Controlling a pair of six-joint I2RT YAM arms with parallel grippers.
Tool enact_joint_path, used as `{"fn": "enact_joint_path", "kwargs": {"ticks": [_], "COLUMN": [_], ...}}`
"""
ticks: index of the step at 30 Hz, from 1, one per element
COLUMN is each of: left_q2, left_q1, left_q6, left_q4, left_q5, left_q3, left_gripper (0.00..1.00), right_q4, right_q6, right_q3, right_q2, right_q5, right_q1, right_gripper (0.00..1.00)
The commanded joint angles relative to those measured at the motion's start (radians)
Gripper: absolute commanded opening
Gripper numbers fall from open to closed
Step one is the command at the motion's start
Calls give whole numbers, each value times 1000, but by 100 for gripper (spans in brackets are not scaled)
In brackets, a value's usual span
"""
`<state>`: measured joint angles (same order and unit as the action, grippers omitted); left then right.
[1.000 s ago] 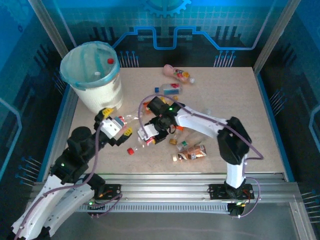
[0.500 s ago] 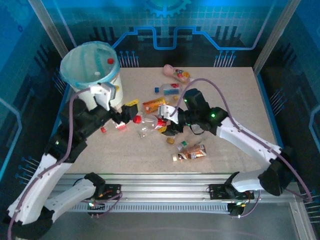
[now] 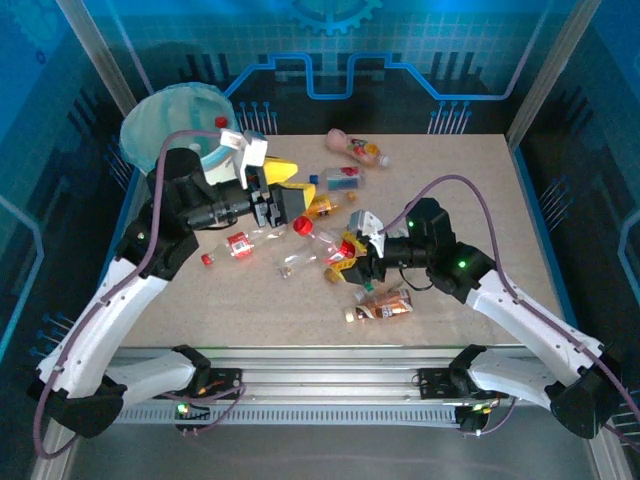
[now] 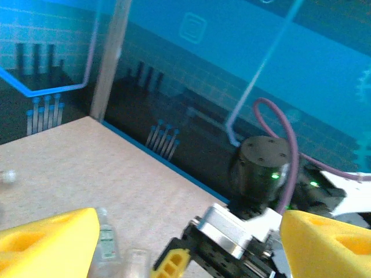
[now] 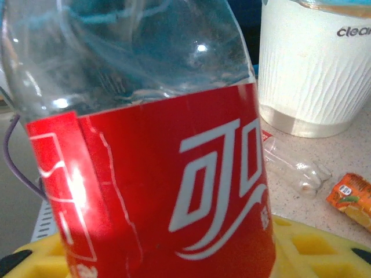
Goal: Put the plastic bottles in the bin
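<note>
My right gripper (image 3: 352,258) is shut on a clear plastic bottle with a red label (image 5: 168,191), which is held up over the table's middle with its red cap (image 3: 302,226) pointing left. Its yellow fingers (image 5: 324,249) show under the bottle. My left gripper (image 3: 293,186) hovers open just right of the bin (image 3: 160,112), above an orange bottle (image 3: 322,207). Its yellow fingers (image 4: 52,243) stand wide apart with nothing between them. The bin, white with a blue liner, holds some bottles. More bottles lie loose: a pink one (image 3: 350,147), a blue-labelled one (image 3: 343,178), a red-labelled one (image 3: 236,245) and a clear one (image 3: 298,263).
An orange-brown bottle (image 3: 385,304) lies near the front, just below the right gripper. The left forearm crosses in front of the bin. Blue enclosure walls ring the table (image 3: 470,200). The right wrist view shows the bin's white wall (image 5: 313,69) close by.
The left gripper has swung up and right from the bin's front to above the orange bottle. The right gripper, still holding the red-labelled bottle, has risen and shifted right.
</note>
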<state>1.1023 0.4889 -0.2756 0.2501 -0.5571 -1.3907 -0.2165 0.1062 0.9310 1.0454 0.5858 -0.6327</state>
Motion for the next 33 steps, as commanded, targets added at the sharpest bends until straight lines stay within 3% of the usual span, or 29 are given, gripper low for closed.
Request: {"fn": "enact_joint_path", "kwargs": {"ticks": [1,8,21,22,24,26,33], "left_q2": [2,27,95,96,101,103,113], "left_q1": [-6,-6,7,7,11,14,18], "left_q6": [-39,-13,-27,-27,-29,-30,-27], "left_q4": [-60,-48,-63,-64,-67,-72,-80], "left_q5": [-134,-116,-160,-162,-165,-171,-167], "left_q3": [0,23,44,44,44,47,48], "left_gripper": [81,75,47,48,60,59,28], "right_q4": [10,44,42,42,42,44,50], "right_q6": [-98,-164,-212,-212,-214,-216,-214], "right_q3": [27,25,69,68,70,74,101], "right_q2": [-34,-55,-51,-51,-44,-35,7], "right_q5": [30,-39,-70,-76,-83,-82,-63], "right_q1": [22,40,47,47,47,48,48], "right_gripper": [51,51,50,50,50,50,50]}}
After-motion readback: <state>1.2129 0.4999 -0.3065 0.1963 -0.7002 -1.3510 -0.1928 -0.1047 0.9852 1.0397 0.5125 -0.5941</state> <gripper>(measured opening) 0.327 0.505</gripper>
